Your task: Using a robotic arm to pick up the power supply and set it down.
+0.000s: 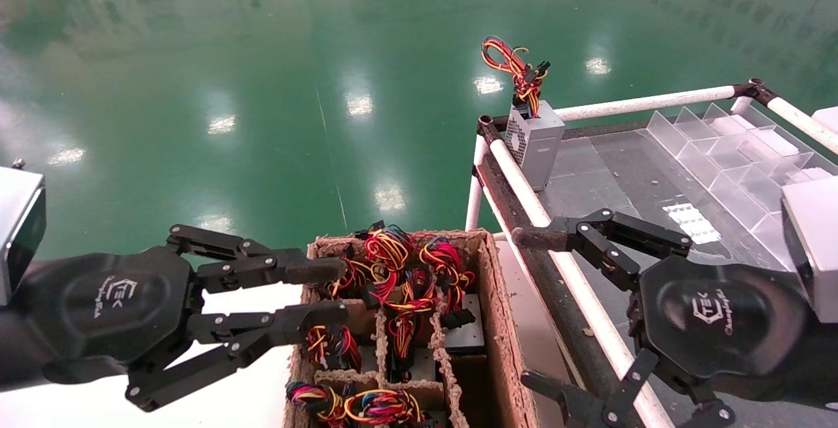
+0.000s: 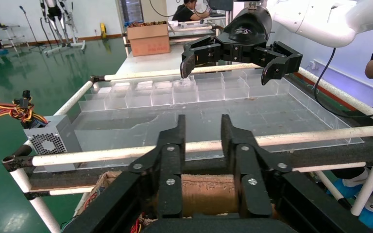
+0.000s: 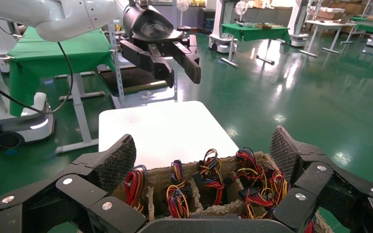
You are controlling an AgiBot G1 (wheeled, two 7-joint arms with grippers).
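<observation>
a white logo with the letters "tek" and a line of slanted script beneath it stands on the black palm housing of the left gripper (image 1: 317, 300), and the same mark stands on the housing of the right gripper (image 1: 533, 307). the script line is too small to read. no other text, label or number can be read anywhere else.

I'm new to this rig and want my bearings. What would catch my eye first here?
The cardboard box low in the middle, its compartments stuffed with bright red, yellow and orange wire bundles. One power supply stands alone on the far left corner of the tray table on the right, its wires sticking up. The left claw is partly closed and the right claw is open, one on each side of the box.
</observation>
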